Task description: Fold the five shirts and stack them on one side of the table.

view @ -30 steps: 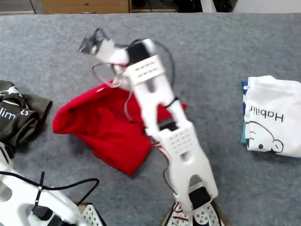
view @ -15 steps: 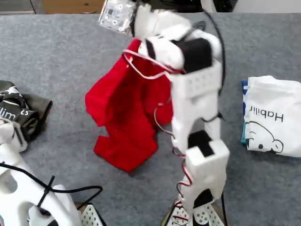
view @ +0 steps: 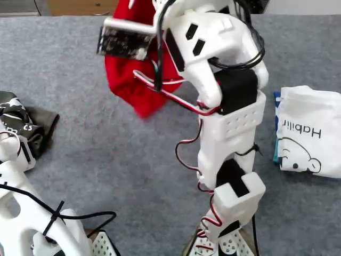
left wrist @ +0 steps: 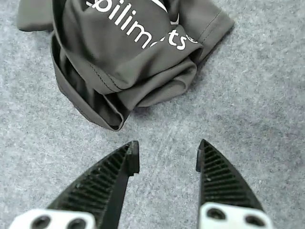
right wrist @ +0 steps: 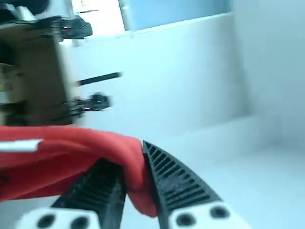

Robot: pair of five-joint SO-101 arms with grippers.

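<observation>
Red shirt (view: 127,80) has risen, clamped inside the right pincer (right wrist: 125,155).

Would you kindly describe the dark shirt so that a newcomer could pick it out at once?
On the grey table, look to its left edge in the high view, just ahead of the open left gripper. There lies the dark grey shirt, crumpled, with white lettering; the red shirt hangs lifted in the right gripper, and the white shirt lies folded at the opposite edge.
</observation>
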